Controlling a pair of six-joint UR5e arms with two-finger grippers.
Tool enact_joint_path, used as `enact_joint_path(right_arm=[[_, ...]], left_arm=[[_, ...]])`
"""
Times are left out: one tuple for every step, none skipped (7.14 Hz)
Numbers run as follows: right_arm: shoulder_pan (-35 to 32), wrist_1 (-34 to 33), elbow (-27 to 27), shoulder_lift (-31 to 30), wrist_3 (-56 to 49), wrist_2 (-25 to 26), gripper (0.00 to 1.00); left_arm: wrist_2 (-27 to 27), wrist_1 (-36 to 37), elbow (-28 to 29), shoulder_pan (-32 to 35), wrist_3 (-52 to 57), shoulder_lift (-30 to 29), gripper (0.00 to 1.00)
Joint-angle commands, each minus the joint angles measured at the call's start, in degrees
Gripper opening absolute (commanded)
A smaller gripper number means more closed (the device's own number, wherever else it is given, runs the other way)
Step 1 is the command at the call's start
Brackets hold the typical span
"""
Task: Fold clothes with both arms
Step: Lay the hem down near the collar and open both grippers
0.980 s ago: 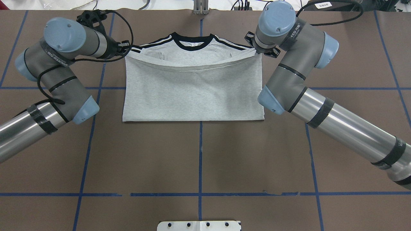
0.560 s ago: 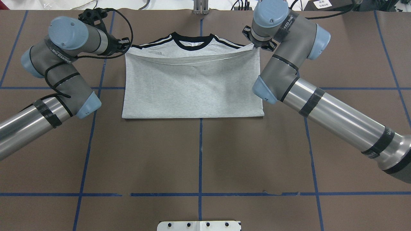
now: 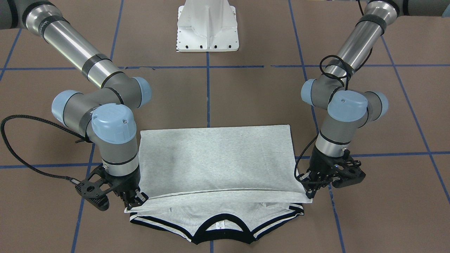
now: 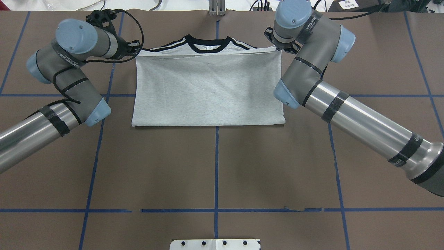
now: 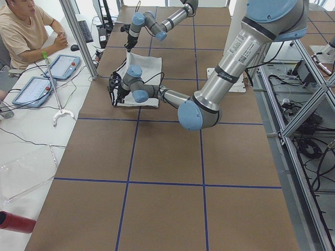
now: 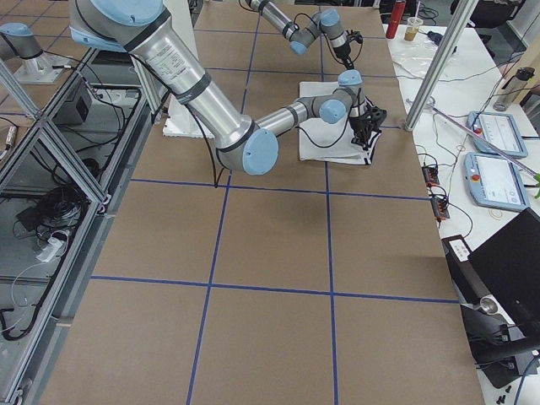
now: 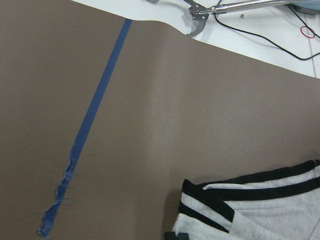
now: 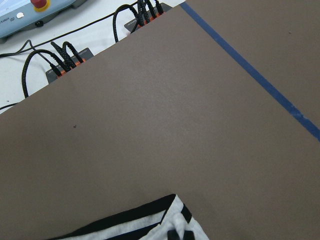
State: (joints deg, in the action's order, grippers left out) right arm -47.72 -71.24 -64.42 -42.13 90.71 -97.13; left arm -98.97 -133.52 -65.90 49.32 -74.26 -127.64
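The light grey T-shirt (image 4: 208, 90) lies folded in half on the brown table, its hem laid up near the black collar (image 4: 207, 47). The printed front is hidden. My left gripper (image 4: 136, 51) is shut on the hem's left corner, low over the black-striped sleeve. My right gripper (image 4: 277, 48) is shut on the hem's right corner. In the front-facing view the shirt (image 3: 214, 158) has the left gripper (image 3: 309, 191) on the right and the right gripper (image 3: 135, 203) on the left. The wrist views show only striped sleeve edges, one in the left wrist view (image 7: 240, 200) and one in the right wrist view (image 8: 135, 222).
The white pedestal base (image 3: 207, 26) stands at the near middle edge. Blue tape lines (image 4: 216, 166) cross the brown table cover. Cables and control tablets (image 5: 63, 65) lie beyond the far edge, where a seated person (image 5: 23, 29) watches.
Both grippers have carried the hem further toward the collar and lower. The folded layer now covers the chest almost up to the collar and lies flatter.
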Motion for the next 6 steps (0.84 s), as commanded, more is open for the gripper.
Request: enact_joint_path(right_arm=[[0.0, 0.6, 0.3, -0.4, 0.0, 0.3, 0.00], [0.0, 0.6, 0.4, -0.7, 0.1, 0.5, 0.00], [0.0, 0.6, 0.4, -0.5, 0.1, 0.5, 0.00], [0.0, 0.6, 0.4, -0.5, 0.1, 0.5, 0.00], [-0.1, 1.6, 0.4, -0.5, 0.3, 0.5, 0.00], [0.0, 2.0, 1.1, -0.2, 0.3, 1.1, 0.74]], left_arm=[[0.2, -0.3, 0.9, 0.0, 0.0, -0.6, 0.00], [0.2, -0.3, 0.9, 0.0, 0.0, -0.9, 0.00], [0.2, -0.3, 0.9, 0.0, -0.1, -0.9, 0.00], [0.2, -0.3, 0.9, 0.0, -0.1, -1.0, 0.00], [0.2, -0.3, 1.0, 0.1, -0.1, -1.0, 0.06], [0.2, -0.5, 1.3, 0.1, -0.1, -1.0, 0.34]])
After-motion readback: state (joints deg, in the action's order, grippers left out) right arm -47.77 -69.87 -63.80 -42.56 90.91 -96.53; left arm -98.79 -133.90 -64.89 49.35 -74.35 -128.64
